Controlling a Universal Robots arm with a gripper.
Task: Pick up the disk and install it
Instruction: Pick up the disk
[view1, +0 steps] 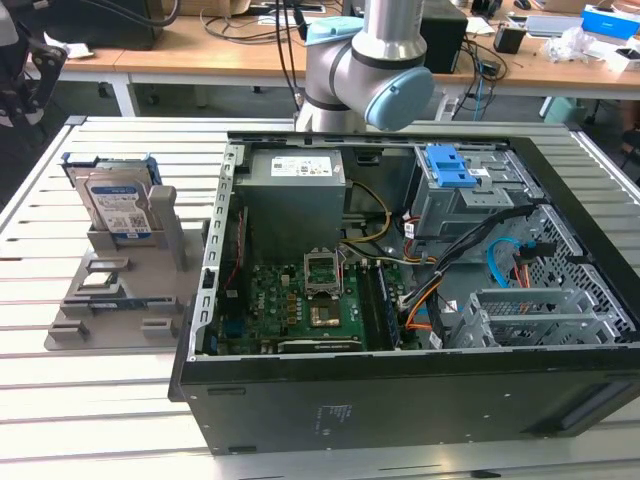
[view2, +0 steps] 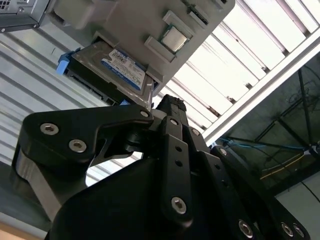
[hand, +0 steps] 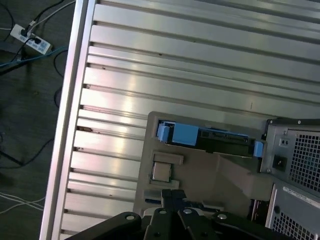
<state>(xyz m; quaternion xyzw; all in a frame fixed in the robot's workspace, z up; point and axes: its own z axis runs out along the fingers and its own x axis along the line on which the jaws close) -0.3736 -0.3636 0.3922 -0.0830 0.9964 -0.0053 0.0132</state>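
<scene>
Disk (view1: 118, 203) stands on edge in a grey holder (view1: 120, 290), label facing out, blue frame round its edge. The holder sits on the bench (view1: 100, 420), just beside the open case (view1: 400, 400), on the exterior view's left of it. Both wrist views look onto that holder with the disk lodged in it.

Progress, my reading: nothing done yet. The disk is not picked up and not in the case. Both the pick and the install are left.

Gripper (view2: 169, 104) hangs near the holder, apart from the disk. Jaws: I cannot tell whether they are parted or closed, but they are not on the disk. The arm (view1: 370, 70) rises beyond the case's far wall in the exterior view.
</scene>
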